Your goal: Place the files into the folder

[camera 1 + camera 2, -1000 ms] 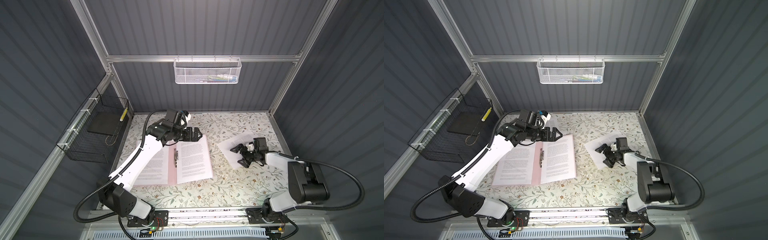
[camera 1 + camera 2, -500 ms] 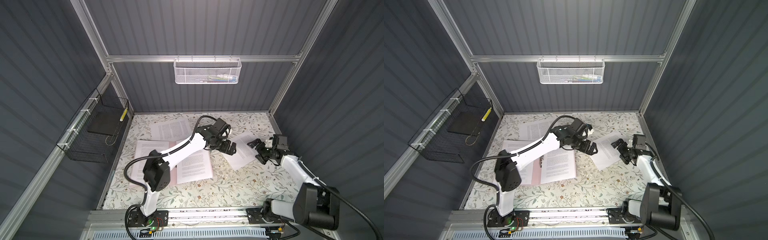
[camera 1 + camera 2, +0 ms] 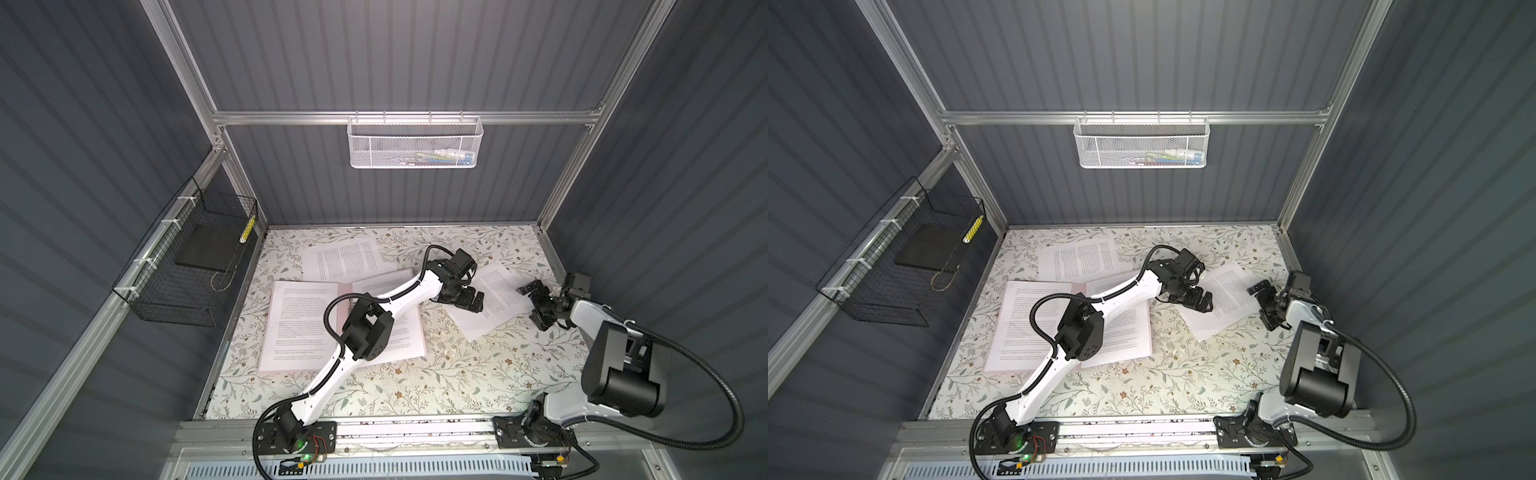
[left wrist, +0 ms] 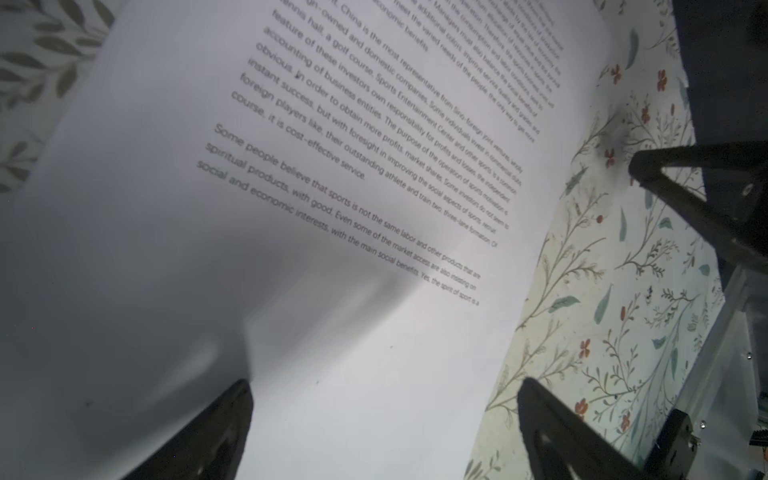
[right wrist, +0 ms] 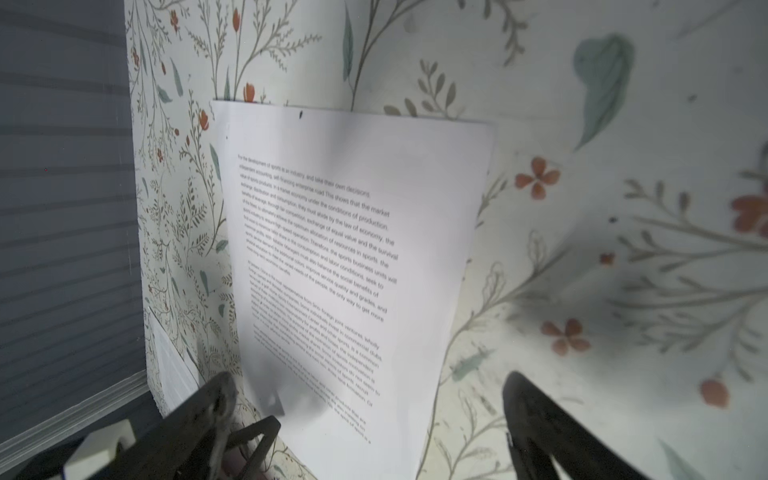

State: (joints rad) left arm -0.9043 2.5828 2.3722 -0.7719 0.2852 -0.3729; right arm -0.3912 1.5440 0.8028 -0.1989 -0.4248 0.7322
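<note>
The pale pink folder (image 3: 344, 287) (image 3: 1077, 287) lies open left of centre, with a printed file on each half. One more of the files (image 3: 340, 259) (image 3: 1079, 259) lies flat just behind it. A loose file (image 3: 494, 297) (image 3: 1227, 297) (image 4: 332, 208) (image 5: 353, 249) lies slanted at the right. My left gripper (image 3: 471, 302) (image 3: 1204, 301) (image 4: 384, 415) reaches across the folder and hangs open low over that file's left edge. My right gripper (image 3: 534, 305) (image 3: 1264, 304) (image 5: 365, 399) stands open at the same file's right edge. Neither holds anything.
A black wire basket (image 3: 183, 266) on the left wall holds a flat black slab (image 3: 203, 249). A white mesh basket (image 3: 415, 143) hangs on the back wall. The floral table (image 3: 415, 382) ends at a metal rail in front, where both arm bases stand.
My left arm swung from behind the folder rightward to the loose file, uncovering the file at the back. My right gripper drew back from the middle of that file to its right edge.
</note>
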